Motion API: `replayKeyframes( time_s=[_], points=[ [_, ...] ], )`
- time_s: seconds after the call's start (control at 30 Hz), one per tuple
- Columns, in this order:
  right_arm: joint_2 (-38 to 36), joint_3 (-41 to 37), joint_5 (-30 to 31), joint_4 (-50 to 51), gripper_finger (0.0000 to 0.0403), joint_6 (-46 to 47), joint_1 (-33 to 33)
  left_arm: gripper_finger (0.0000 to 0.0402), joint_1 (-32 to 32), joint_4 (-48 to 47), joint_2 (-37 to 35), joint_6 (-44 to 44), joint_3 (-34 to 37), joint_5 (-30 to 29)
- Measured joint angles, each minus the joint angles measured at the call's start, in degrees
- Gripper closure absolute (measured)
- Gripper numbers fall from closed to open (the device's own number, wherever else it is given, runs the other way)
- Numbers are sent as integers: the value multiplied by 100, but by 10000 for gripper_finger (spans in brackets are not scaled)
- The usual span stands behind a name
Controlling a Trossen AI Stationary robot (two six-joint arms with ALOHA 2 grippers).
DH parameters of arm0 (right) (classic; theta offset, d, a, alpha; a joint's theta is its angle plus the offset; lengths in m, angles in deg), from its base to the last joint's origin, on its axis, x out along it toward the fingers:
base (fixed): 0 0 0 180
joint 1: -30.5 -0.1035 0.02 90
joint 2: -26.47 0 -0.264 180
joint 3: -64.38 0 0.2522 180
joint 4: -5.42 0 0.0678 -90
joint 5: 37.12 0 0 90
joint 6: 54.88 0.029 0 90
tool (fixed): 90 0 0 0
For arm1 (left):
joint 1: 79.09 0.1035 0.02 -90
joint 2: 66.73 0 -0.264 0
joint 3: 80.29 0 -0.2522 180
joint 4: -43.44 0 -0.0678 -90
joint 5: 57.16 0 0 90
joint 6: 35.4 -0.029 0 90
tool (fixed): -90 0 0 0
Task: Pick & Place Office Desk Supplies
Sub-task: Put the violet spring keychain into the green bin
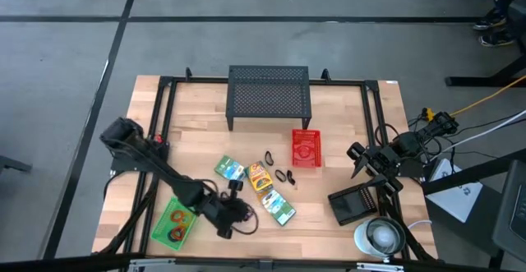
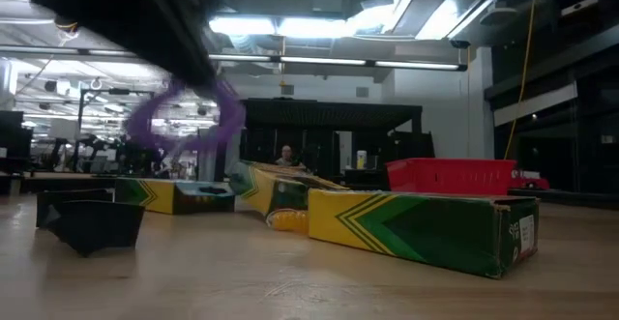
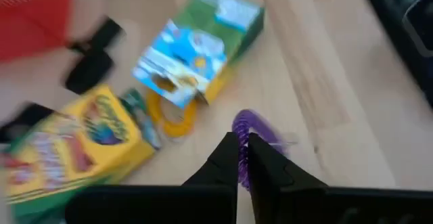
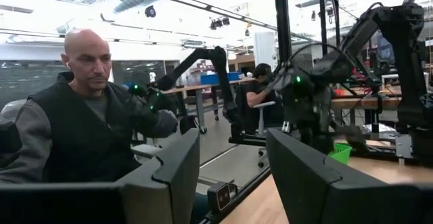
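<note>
My left gripper (image 3: 242,141) is shut on a purple loop (image 3: 256,126), which hangs clear above the table in the low view (image 2: 189,117). In the high view this gripper (image 1: 245,214) is near the table's front, left of centre. Printed packets lie flat beside it: a blue-green one (image 3: 196,45), a yellow one (image 3: 74,146) and another (image 1: 279,209). A yellow loop (image 3: 177,119) lies partly under the blue-green packet. Black clips (image 1: 283,176) lie on the wood. My right gripper (image 4: 233,158) is open at the table's right edge (image 1: 362,157), pointing into the room. My left gripper pinches the purple loop's band (image 3: 243,158) between its two fingers. The fingers slant down from the table's left. The loop sticks out past the fingertips and is lifted clear of the table.
A black mesh stand (image 1: 269,95) is at the back centre, with a red box (image 1: 306,147) in front of it. A green flat item with orange loops (image 1: 174,221) lies at the front left. A black tray (image 1: 355,204) and a round white object (image 1: 378,235) are at the front right. A person (image 4: 81,116) sits beyond the table.
</note>
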Motion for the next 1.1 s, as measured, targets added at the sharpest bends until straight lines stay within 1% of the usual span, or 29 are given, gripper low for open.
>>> replayKeyframes(
  time_s=[0.1, 0.17, 0.3, 0.4, 0.57, 0.73, 0.8, 0.97, 1.1],
  points=[
    [0, 0, 0, -43, 230, 4, 0, 393, -238, -371, -396, 213, -15, -317],
    [0, 0, 0, -44, 230, 6, 0, 394, -444, -874, -575, 504, -14, -605],
    [0, 0, 0, -59, 230, 9, 0, 396, -896, -1980, -818, 1553, -9, -946],
    [0, 0, 0, -64, 230, 4, 0, 396, -1289, -2566, -916, 2374, -11, -1022],
    [0, 0, 0, -67, 230, 4, 0, 398, -1911, -2992, -1057, 3332, -9, -1301],
    [0, 0, 0, -67, 230, 4, 0, 398, -2359, -3315, -1193, 3979, -9, -1592],
    [0, 0, 24, -67, 231, 4, 2, 398, -2508, -3448, -1255, 4209, -11, -1628],
    [0, 0, 96, -67, 231, 7, 2, 398, -2883, -3929, -1409, 4729, -11, -1504],
    [0, 0, 107, -67, 231, 18, 0, 398, -3150, -4182, -1528, 5216, -11, -1135]
  ],
)
